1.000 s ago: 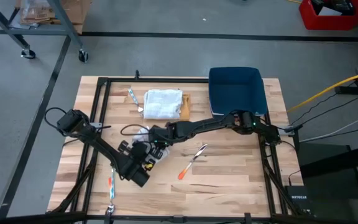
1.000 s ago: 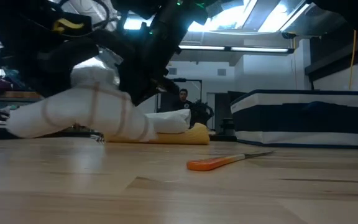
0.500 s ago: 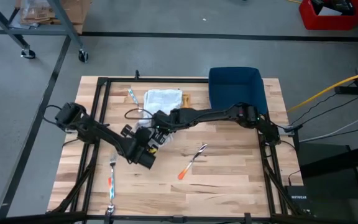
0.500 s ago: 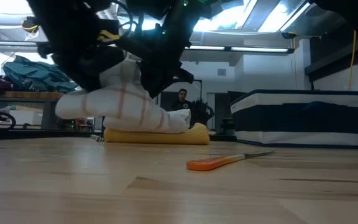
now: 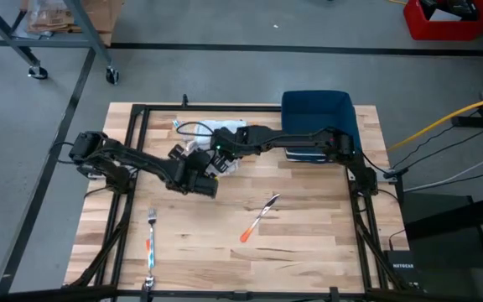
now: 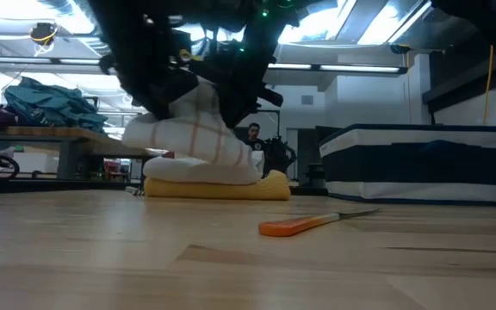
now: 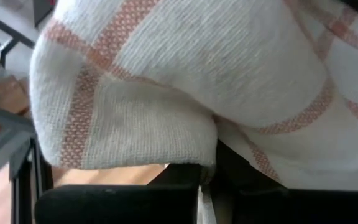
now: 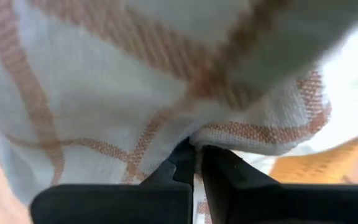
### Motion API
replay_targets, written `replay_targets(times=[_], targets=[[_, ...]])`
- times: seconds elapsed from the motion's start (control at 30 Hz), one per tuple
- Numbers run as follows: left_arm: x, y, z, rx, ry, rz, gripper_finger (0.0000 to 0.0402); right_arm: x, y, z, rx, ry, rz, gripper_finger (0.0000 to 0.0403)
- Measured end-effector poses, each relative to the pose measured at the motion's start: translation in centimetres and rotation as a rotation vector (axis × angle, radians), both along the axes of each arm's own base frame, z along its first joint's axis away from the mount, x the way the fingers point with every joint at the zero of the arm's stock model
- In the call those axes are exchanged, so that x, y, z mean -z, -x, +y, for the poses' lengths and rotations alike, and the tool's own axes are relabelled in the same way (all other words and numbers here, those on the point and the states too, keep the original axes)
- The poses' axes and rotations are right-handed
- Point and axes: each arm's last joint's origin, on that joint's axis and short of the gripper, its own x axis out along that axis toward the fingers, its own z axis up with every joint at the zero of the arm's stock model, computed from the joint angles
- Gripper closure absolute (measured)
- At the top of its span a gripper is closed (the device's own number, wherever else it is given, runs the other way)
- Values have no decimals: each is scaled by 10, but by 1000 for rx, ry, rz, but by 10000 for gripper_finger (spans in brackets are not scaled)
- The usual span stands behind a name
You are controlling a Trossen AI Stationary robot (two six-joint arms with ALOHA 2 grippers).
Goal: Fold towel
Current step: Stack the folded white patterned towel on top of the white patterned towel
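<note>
Two grippers pinch the towel (image 6: pixel 192 129) here: left gripper (image 5: pixel 204 170) and right gripper (image 5: pixel 222 149) each hold a hem, the fold lifted over the far side of the table. We'd keep both edges level and lower together so the corners line up.

- One white towel (image 6: pixel 198 138) with orange stripes
- Two dark robot arms
- One blue bin (image 5: pixel 319 120)
- A blue-handled fork and an orange-handled knife (image 5: pixel 257 218)
</note>
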Motion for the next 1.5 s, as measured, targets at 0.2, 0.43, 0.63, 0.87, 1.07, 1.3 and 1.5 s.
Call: replay_targets(times=[0.2,0.43,0.63,0.87,1.07,1.3,1.5], targets=[[-3,-13,32,38,-31,52,397,0,7,-25,42,20,39,384],[-6,-22,69,41,-14,38,398,0,14,-52,92,10,40,384],[-6,-22,96,29,69,10,391,0,19,-71,131,3,39,384],[-3,-17,114,-16,126,-5,370,2,20,-88,164,23,17,384],[-2,-13,122,-24,126,30,348,9,23,-98,146,10,57,368],[-2,-10,129,-47,127,38,308,12,22,-100,155,28,66,281],[0,-4,135,-78,136,72,279,12,23,-101,183,82,81,228]])
